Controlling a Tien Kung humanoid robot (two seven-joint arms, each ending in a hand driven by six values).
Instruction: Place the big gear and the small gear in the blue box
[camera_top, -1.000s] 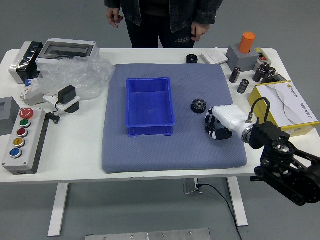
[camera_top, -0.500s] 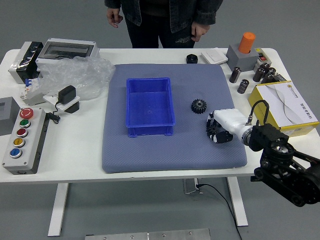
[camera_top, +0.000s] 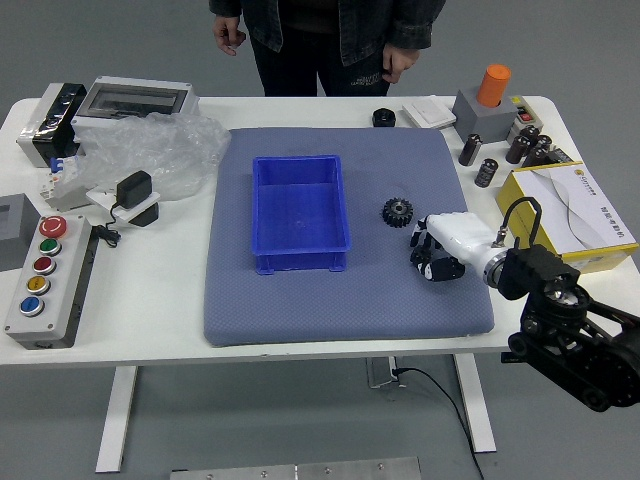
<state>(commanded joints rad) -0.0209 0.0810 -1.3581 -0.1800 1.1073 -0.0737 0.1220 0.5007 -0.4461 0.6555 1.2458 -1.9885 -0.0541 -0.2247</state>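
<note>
You've got one black gear (camera_top: 397, 212) flat on the mat (camera_top: 350, 315), right of the blue box (camera_top: 297, 205); round, no long axis. Box opens upward, long side near-to-far. Your right hand (camera_top: 437, 250) is just nearside of the gear; can't tell its grip, underside hidden. Yellow box (camera_top: 590, 262) print too small. Person's hands (camera_top: 401, 62) hang beyond the table.
</note>
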